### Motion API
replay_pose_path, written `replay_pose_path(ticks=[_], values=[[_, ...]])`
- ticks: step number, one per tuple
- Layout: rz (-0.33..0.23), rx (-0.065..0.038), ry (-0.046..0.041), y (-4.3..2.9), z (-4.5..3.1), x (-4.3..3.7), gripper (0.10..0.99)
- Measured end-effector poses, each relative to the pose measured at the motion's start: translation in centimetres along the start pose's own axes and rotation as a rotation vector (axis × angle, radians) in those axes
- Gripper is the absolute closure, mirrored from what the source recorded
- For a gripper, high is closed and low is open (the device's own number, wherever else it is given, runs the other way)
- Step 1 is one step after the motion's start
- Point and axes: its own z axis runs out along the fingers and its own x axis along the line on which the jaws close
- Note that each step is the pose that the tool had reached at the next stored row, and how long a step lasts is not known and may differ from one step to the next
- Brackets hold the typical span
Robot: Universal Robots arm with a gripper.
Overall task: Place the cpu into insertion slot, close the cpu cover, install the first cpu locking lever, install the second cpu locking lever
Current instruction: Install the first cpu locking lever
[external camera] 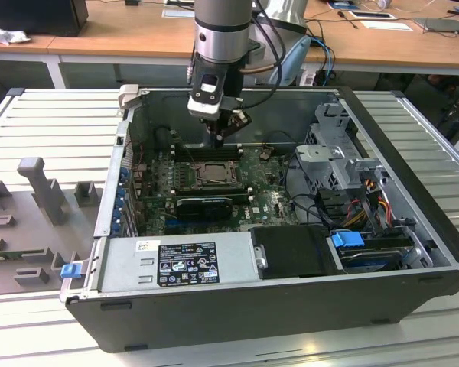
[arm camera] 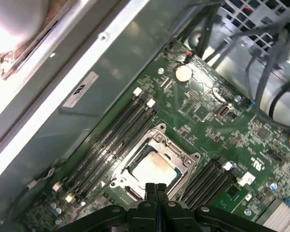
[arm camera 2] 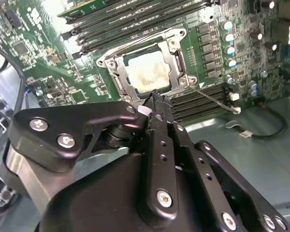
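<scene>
The cpu (arm camera 2: pixel 146 72) lies in the insertion slot (arm camera: pixel 118 181) on the green motherboard, its pale top showing through the window of the cpu cover (arm camera 2: pixel 176 63). The cover lies flat around the chip. A thin locking lever (arm camera 2: pixel 213 99) sticks out from one corner of the socket, across the memory slots. My gripper (arm camera 2: pixel 157 98) hangs just above the socket's edge, shut, with nothing seen between its fingers. In the first wrist view the gripper (arm camera: pixel 157 187) hovers over the rim next to the cpu (arm camera: pixel 154 169). In the exterior view my gripper (external camera: pixel 216 140) stands above the cpu (external camera: pixel 212 173).
Long black memory slots (arm camera: pixel 111 140) flank the socket on both sides. A black ribbed card (external camera: pixel 205 205) lies in front of it. The case walls (external camera: pixel 107 199), a grey power supply (external camera: pixel 176 264) and a drive cage with cables (external camera: pixel 352 183) close in the space.
</scene>
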Motion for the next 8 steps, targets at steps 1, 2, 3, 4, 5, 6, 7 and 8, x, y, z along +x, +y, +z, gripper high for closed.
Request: replay_pose_path(ticks=[1, 2, 3, 4, 5, 6, 7, 8], values=[[-0.025, 0.001, 0.0008, 0.0, 0.0, 0.0, 0.98], [-0.041, 0.001, 0.0012, 0.0, 0.0, 0.0, 0.98], [-0.083, 0.002, 0.0024, 0.0, 0.01, 0.0, 0.98], [-0.115, 0.002, 0.0034, 0.0, 0.01, 0.0, 0.98], [-0.141, 0.003, 0.0042, 0.0, 0.02, 0.0, 0.98], [-0.159, 0.003, 0.0047, 0.0, 0.01, 0.0, 0.98], [-0.184, 0.004, 0.0054, 0.0, 0.02, 0.0, 0.98], [-0.202, 0.004, 0.0059, 0.0, 0.02, 0.0, 0.98]])
